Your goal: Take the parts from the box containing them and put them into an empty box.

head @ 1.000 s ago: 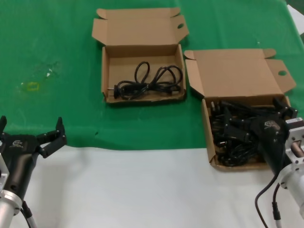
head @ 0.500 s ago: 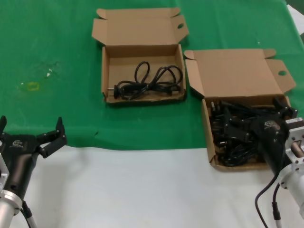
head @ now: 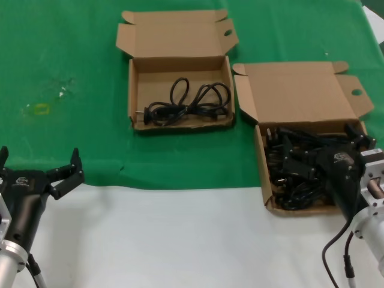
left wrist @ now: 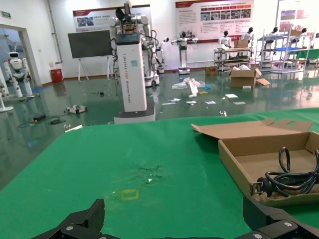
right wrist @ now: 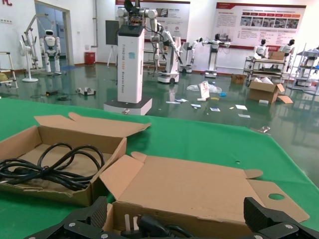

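Observation:
The box containing the parts stands at the right, lid open, full of tangled black power cords. My right gripper hangs open just above those cords, holding nothing. In the right wrist view the gripper is over a plug. The other box stands back centre with one looped cord inside. It also shows in the left wrist view and the right wrist view. My left gripper is open and empty at the front left, seen also in its wrist view.
Both boxes sit on a green cloth. A bare white table surface runs along the front. A small yellow mark lies on the cloth at the left. A strip of green cloth separates the two boxes.

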